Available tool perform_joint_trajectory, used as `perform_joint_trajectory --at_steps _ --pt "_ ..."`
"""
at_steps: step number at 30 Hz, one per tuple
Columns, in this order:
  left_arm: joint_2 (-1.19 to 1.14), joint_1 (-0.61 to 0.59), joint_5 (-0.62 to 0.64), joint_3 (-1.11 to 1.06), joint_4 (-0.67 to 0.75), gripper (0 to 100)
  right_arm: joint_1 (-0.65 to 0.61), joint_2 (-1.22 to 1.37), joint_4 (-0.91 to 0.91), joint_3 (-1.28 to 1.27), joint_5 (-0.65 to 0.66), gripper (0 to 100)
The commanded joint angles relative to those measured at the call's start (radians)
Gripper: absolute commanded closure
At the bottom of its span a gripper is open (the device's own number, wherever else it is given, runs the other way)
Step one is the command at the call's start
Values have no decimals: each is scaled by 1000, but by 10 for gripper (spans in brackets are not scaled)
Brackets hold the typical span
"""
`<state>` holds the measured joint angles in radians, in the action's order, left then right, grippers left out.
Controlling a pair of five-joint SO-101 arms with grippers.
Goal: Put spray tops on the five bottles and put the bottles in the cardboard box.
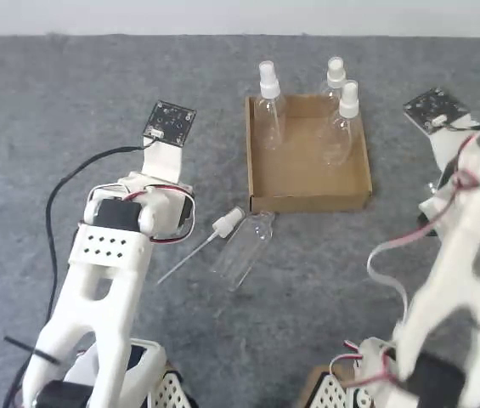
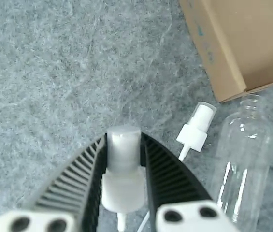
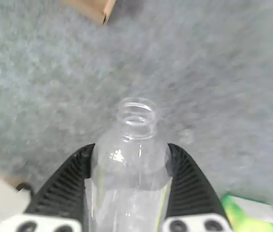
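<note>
My left gripper [image 2: 123, 140] is shut on a white spray top [image 2: 122, 166], held above the grey mat. A second spray top [image 2: 196, 129] lies loose on the mat by the neck of a clear bottle [image 2: 242, 159] that lies on its side. In the high view that bottle [image 1: 246, 245] and loose top [image 1: 227, 224] rest just in front of the cardboard box [image 1: 307, 174]. Three capped bottles [image 1: 269, 106] stand in the box. My right gripper [image 3: 131, 149] is shut on an open, uncapped clear bottle [image 3: 135, 145].
The left arm [image 1: 129, 229] is left of the box and the right arm [image 1: 469, 212] is right of it. A corner of the box [image 3: 90, 7] shows beyond the held bottle. A green object [image 3: 257, 212] lies near the right arm's base.
</note>
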<state>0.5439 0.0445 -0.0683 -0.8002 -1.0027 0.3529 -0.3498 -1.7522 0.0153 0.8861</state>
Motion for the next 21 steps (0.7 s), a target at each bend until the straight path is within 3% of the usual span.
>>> perform_joint_trajectory --at_steps 1,13,21 --pt "49 -6 8 5 37 988 -8 -246 -47 35 -46 989" --pt "49 -5 8 -7 44 988 8 -337 -48 21 -55 989" --pt "49 -6 8 -53 92 988 113 -335 -45 21 -55 989"
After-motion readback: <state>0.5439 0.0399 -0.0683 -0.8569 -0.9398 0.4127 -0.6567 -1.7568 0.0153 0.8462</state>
